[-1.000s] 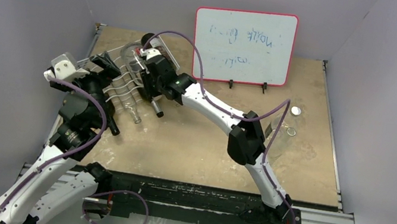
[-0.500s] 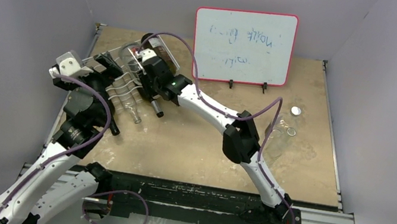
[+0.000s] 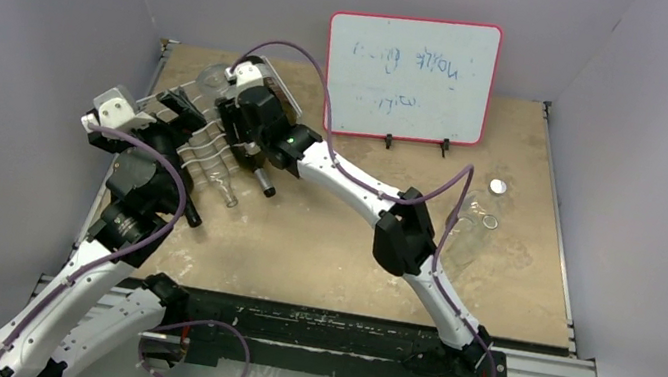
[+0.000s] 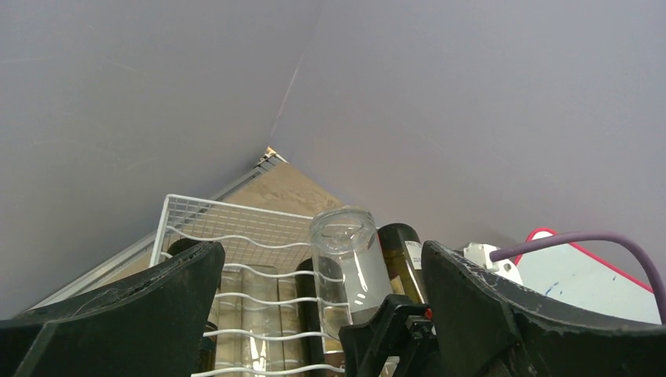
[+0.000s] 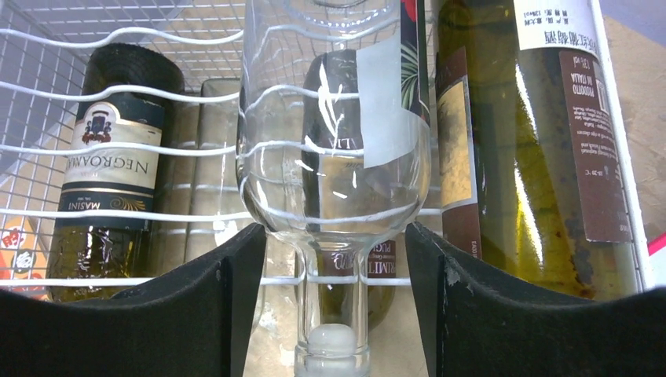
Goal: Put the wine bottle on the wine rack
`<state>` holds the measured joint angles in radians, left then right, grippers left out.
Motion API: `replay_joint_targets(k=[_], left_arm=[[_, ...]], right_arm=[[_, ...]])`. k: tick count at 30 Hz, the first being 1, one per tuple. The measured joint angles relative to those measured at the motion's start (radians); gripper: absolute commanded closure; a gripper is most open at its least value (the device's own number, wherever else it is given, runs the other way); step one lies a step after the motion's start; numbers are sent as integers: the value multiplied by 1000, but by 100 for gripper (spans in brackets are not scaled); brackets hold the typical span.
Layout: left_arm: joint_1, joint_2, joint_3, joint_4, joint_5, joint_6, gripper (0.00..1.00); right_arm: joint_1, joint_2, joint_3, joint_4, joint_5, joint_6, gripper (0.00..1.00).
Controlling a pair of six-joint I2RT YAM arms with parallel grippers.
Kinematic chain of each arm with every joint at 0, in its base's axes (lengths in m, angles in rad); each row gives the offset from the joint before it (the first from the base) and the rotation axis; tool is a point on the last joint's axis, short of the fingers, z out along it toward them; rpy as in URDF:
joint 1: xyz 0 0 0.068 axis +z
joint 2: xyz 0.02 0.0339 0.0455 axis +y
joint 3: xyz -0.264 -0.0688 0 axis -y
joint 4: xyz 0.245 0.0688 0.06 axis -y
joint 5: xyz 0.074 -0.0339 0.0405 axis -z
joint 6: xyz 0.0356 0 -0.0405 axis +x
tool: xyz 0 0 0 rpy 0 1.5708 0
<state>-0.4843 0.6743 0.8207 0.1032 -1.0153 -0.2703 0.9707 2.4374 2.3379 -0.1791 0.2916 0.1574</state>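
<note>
My right jaws just popped open, empty; wine bottle point(image 5: 334, 157) at top centre rests on the wine rack point(image 4: 236, 228), so placed, I reckon; left jaws gaping, empty.

Even, soft light, faint shadows, white glints on the clear wine bottle point(image 5: 334, 181), wrist views sharp

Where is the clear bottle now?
Right wrist view: the clear bottle lies on the wine rack, left of a green bottle, neck inside the right end effector.
</note>
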Motion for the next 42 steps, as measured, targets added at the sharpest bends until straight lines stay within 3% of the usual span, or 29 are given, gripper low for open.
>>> replay_joint_targets(k=[6, 10, 18, 25, 35, 42], left_arm=[[0, 0, 0, 0, 0, 0, 3], [0, -2, 0, 0, 0, 0, 3], [0, -7, 0, 0, 1, -1, 3], [0, -12, 0, 0, 19, -8, 3], [0, -2, 0, -2, 74, -9, 3], [0, 28, 0, -17, 119, -28, 3]], right_arm=[[-2, -28, -13, 28, 1, 7, 30], [-5, -138, -89, 53, -21, 11, 30], [-8, -531, -389, 136, -14, 25, 30], [-9, -871, -726, 138, 174, 39, 29], [-105, -1231, -962, -135, 470, 178, 28], [-134, -1415, -1050, -438, 649, 414, 29]])
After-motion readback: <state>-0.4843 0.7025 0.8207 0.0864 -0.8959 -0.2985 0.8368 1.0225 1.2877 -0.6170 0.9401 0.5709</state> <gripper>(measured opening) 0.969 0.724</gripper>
